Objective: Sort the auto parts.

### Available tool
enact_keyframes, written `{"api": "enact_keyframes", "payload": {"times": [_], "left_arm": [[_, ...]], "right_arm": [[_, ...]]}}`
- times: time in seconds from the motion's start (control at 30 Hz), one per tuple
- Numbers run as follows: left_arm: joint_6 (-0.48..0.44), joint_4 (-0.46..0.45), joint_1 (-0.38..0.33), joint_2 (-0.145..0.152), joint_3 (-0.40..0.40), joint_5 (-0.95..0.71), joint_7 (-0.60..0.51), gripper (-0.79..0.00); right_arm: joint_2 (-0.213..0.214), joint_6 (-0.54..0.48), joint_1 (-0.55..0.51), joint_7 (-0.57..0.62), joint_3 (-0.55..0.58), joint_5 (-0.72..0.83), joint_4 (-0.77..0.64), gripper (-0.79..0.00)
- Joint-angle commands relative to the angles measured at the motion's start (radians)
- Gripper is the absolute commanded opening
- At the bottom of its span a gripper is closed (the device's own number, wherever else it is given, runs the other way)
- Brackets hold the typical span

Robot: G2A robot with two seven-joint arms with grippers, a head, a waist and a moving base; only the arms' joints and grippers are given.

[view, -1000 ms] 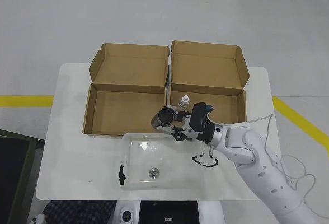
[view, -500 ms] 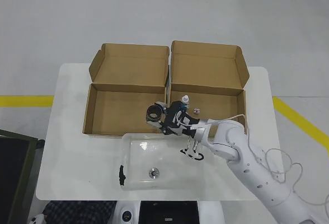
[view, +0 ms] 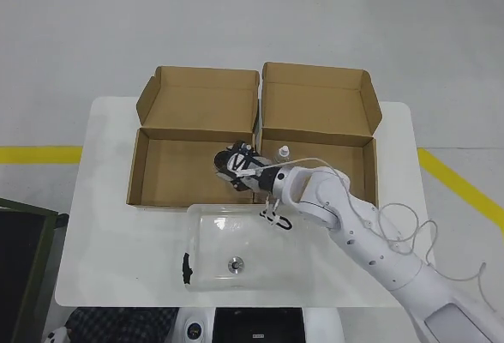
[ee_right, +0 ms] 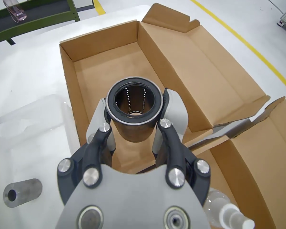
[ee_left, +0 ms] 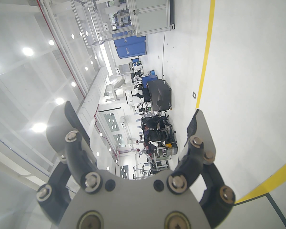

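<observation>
Brown cardboard is lying under our right claw. We are squeezing a round metal part with a black rim from both sides. We are holding it over the floor of the left box, close to the wall next to the right box. A small white bottle is sitting just past that wall. A clear tray is sitting just in front of the left box. Our left claw is spreading its fingers wide apart, gripping nothing.
</observation>
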Motion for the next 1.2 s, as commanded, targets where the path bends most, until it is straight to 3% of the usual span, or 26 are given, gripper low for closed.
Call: {"api": "enact_keyframes", "payload": {"times": [0.0, 0.33, 0.7, 1.03, 1.17], "left_arm": [[0.0, 0.0, 0.0, 0.0, 0.0, 0.0, 0.0, 0.0], [0.0, 0.0, 0.0, 0.0, 0.0, 0.0, 0.0, 0.0], [0.0, 0.0, 0.0, 0.0, 0.0, 0.0, 0.0, 0.0], [0.0, 0.0, 0.0, 0.0, 0.0, 0.0, 0.0, 0.0], [0.0, 0.0, 0.0, 0.0, 0.0, 0.0, 0.0, 0.0]], "right_arm": [[-0.013, 0.019, 0.024, 0.01, -0.018, -0.005, 0.028, -0.785], [-0.077, 0.099, 0.12, 0.06, -0.104, -0.049, 0.161, -0.785], [-0.134, 0.112, 0.173, 0.098, -0.155, -0.071, 0.283, -0.785], [-0.164, 0.093, 0.185, 0.113, -0.158, -0.081, 0.329, -0.443], [-0.168, 0.088, 0.18, 0.117, -0.148, -0.09, 0.329, -0.428]]}}
